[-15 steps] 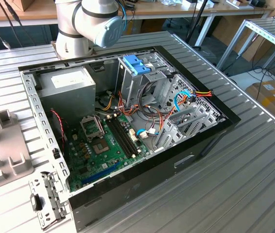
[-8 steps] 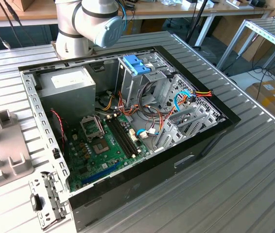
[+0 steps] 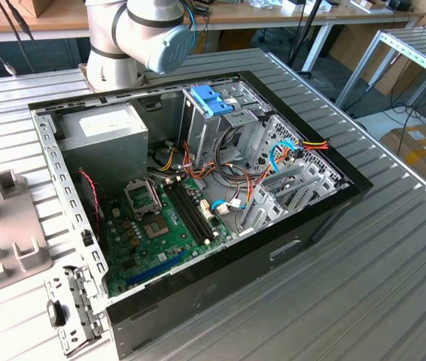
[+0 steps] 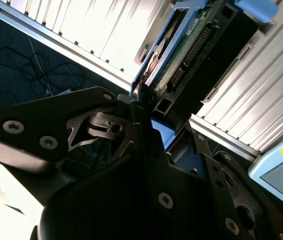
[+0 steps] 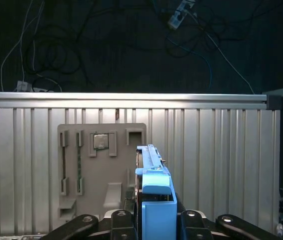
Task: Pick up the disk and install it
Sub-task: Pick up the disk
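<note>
First wrist view, jaws: clamped on both sides of the disk (image 5: 151, 160), gripping it edge-on at its blue end piece (image 5: 156, 200).
Second wrist view, disk: circuit-board face (image 4: 181, 55) showing, held clear of the ribbed worktop (image 4: 96, 30).
Behind the disk: grey parts tray (image 5: 96, 165) lying flat on the worktop.
Exterior view: open computer case (image 3: 273, 252) on the worktop, arm base (image 3: 134, 34) at its far side.

Exterior overhead; wrist views at pincer (image 5: 156, 220)
</note>
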`<state>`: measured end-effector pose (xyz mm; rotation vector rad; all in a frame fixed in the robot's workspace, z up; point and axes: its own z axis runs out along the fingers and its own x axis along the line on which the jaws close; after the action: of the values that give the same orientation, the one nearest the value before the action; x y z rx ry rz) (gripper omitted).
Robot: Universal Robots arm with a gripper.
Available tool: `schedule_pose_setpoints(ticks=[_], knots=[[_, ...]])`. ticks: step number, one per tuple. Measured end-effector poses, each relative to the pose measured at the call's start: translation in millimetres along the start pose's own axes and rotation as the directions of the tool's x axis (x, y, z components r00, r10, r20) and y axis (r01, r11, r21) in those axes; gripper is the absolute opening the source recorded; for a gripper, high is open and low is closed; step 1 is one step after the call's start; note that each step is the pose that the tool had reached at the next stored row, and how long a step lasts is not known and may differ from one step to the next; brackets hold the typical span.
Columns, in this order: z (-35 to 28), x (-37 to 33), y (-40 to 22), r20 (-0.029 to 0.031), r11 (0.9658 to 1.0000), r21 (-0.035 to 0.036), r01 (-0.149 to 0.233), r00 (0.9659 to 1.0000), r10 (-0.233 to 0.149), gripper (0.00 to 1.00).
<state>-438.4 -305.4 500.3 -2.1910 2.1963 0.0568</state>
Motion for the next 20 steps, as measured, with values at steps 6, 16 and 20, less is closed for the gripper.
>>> schedule_pose_setpoints(ticks=[6, 16, 20], knots=[[0.0, 0.0, -7.6, 0.0001, 1.0000, 0.0000, 0.000, 1.0000, 0.000, 0.37], [0.0, -0.1, -24.1, 0.0001, 1.0000, 0.0000, 0.000, 1.0000, 0.000, 0.37], [0.0, -0.1, -29.7, 0.0001, 1.0000, -0.0001, 0.000, 1.0000, 0.000, 0.37]])
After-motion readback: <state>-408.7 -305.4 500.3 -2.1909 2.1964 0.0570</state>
